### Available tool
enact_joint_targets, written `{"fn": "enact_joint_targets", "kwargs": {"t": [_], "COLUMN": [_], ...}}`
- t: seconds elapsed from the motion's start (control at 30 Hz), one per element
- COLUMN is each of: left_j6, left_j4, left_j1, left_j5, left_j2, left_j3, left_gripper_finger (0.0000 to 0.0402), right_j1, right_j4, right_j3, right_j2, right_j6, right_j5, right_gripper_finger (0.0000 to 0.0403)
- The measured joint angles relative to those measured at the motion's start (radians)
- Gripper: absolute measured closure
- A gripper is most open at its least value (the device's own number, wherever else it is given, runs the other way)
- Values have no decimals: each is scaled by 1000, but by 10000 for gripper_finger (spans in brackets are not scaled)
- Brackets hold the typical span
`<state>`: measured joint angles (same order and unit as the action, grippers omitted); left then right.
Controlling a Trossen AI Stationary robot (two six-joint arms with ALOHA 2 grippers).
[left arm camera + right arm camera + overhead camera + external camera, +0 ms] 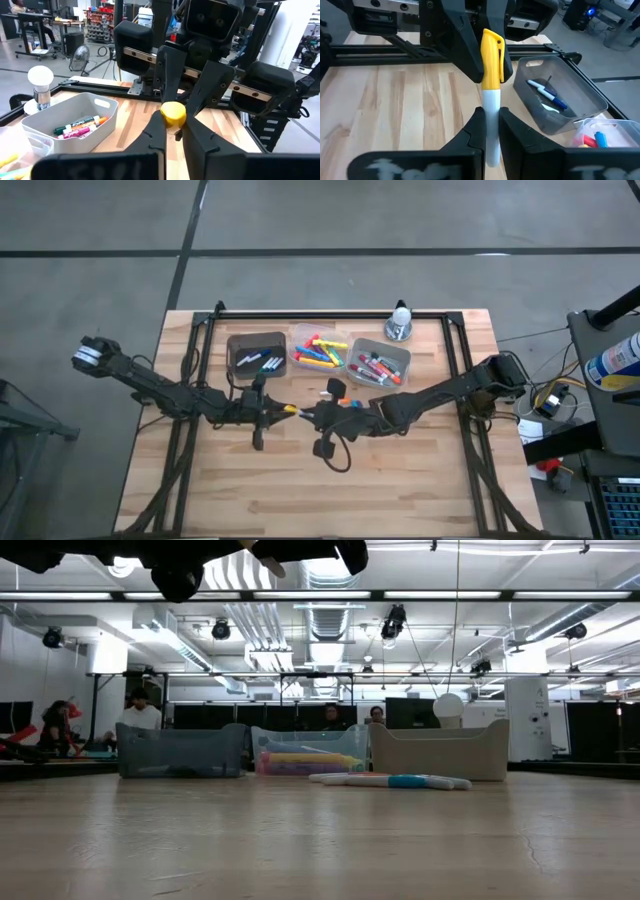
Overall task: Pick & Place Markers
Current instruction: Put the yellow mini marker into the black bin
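Wood planks make up my tabletop (400,480), framed by black rails. Between my two grippers, at the table's centre, one yellow-capped marker (492,95) with a white barrel hangs above the wood. Its long axis runs from 3 o'clock to 9 o'clock in the high view, the yellow cap pointing toward 9, into my left gripper (172,131). My right gripper (491,131) is clamped on the white barrel. My left gripper's fingers are narrowed around the cap end, which shows as a yellow disc (173,114) between them.

Three bins stand in a row toward 12 o'clock. The dark bin (240,345) at 11 holds about three pens, at least one blue-capped. The clear bin (300,335) in the middle holds a pile of neon markers (318,352), too tangled to count. The pale bin (400,352) toward 1 holds several red and pink ones. Two loose markers (335,390) lie on the wood just in front of the bins.
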<state>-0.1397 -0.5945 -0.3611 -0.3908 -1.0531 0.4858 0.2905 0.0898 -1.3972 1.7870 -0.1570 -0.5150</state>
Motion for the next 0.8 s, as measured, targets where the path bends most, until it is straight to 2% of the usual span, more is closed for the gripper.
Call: {"fn": "enact_joint_targets", "kwargs": {"t": [0.13,0.3,0.4,0.5,0.63,0.8], "left_j6": [1,1,-12,-21,-56,-62], "left_j4": [2,36,83,180,297,388], "left_j1": [0,0,0,0,2,26], "left_j5": [-19,-54,-102,-194,-316,-397], "left_j2": [0,13,24,49,84,135], "left_j3": [0,0,0,0,0,0], "left_gripper_finger": [374,374,374,375,375,373], "right_j1": [-1,4,11,20,27,27], "right_j4": [1,34,73,111,149,199], "right_j3": [0,0,0,0,0,-2], "right_j2": [0,0,0,0,0,0], "right_j6": [1,3,1,0,-29,-53], "right_j5": [0,-4,-4,-8,-11,-11], "right_gripper_finger": [350,285,248,222,205,204]}}
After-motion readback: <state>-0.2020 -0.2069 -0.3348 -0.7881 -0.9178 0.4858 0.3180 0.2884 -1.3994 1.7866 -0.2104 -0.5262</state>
